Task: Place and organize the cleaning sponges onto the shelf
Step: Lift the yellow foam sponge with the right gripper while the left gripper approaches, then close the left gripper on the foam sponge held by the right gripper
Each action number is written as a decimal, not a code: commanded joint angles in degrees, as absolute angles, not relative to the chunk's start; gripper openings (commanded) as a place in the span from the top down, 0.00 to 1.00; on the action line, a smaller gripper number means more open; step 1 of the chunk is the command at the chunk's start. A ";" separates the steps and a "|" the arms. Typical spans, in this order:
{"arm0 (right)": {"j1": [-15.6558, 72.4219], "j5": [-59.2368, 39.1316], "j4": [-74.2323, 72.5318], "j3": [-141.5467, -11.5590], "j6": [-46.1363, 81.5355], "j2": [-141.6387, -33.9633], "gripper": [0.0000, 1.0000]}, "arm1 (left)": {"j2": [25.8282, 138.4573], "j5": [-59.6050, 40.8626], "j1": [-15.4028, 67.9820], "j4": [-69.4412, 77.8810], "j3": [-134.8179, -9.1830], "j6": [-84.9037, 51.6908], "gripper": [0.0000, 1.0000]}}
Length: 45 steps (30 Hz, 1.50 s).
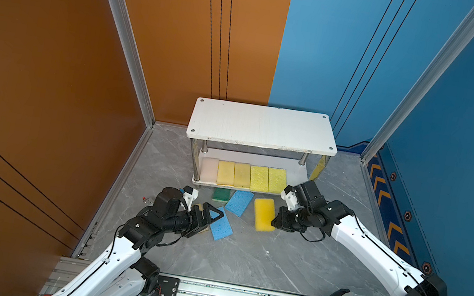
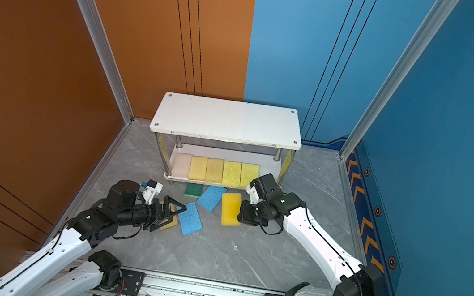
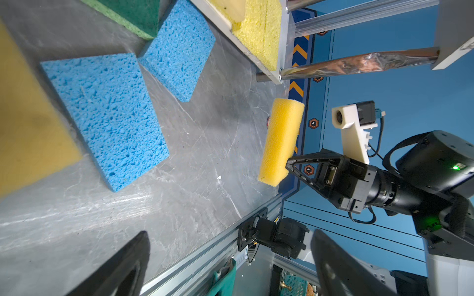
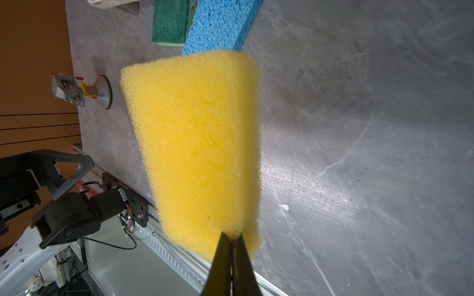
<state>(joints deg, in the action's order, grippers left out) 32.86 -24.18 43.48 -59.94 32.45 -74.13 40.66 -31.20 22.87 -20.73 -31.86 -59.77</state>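
A: At 12 o'clock on desk (image 1: 243, 260): shelf (image 1: 263, 127), five sponges (image 1: 242, 175) in a row on lower board.
B: Right gripper (image 4: 232, 237)?
A: Clamped tight on edge of yellow sponge (image 1: 263, 214), 5 o'clock of shelf.
B: Left gripper (image 1: 209, 220)?
A: Spread wide, nothing held, by blue sponge (image 1: 220, 224) at 7 o'clock of shelf.
B: Others?
A: Green sponge (image 1: 221, 194), second blue sponge (image 1: 239, 203) on desk at 6 o'clock, just beside shelf.

Top cams overhead, facing down, wrist cams close, all share tabletop (image 1: 243, 260)
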 commanded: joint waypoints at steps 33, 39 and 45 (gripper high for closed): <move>47.45 -26.86 42.61 -79.09 44.40 -79.23 0.96 | 42.64 -24.67 33.66 -11.66 -40.08 -60.42 0.00; 47.41 -25.58 42.41 -78.95 45.98 -78.93 0.97 | 37.84 -17.60 33.93 -13.19 -38.39 -61.93 0.00; 47.72 -24.95 37.00 -76.38 51.56 -77.94 0.97 | 37.62 -15.01 36.04 -12.58 -37.97 -62.93 0.00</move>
